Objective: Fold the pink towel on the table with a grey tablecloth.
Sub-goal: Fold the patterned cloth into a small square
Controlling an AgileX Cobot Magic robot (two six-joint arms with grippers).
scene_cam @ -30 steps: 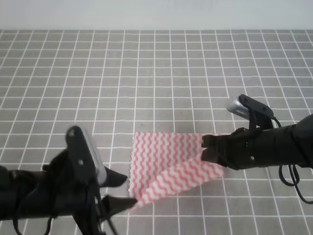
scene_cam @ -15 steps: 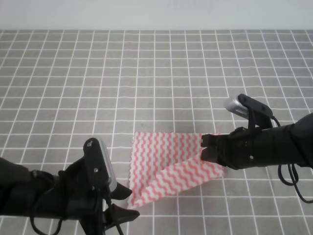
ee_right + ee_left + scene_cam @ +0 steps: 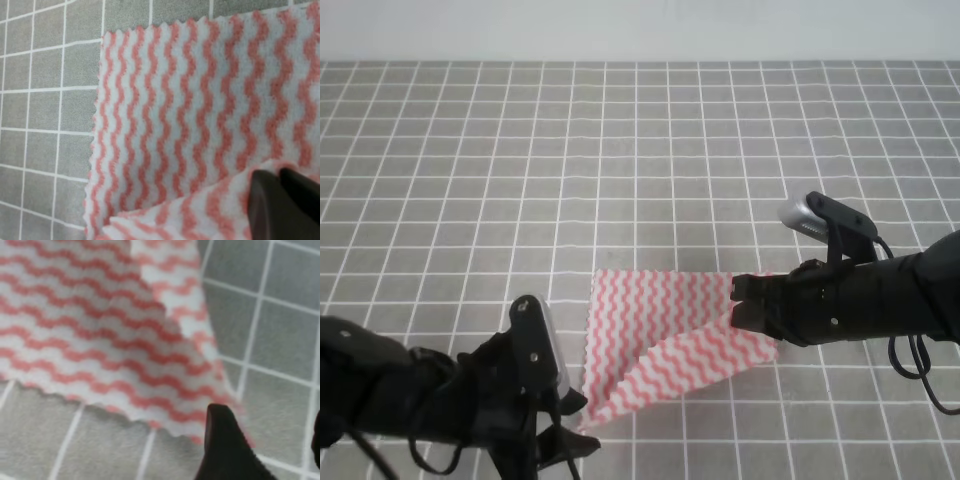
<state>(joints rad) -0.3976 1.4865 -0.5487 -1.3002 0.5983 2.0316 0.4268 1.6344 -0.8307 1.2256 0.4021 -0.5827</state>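
While lying partly folded at lower centre of the grey tablecloth [image 3: 650, 150], pink towel [image 3: 655, 335] pinched at its right edge by right gripper [image 3: 738, 300]; left gripper [image 3: 570, 425] parted, empty, lower left.

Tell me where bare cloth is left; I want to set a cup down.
Free: the table with a grey tablecloth beyond the pink towel, up to the far edge. Crowded: near edge, with left tool, right tool at the towel.
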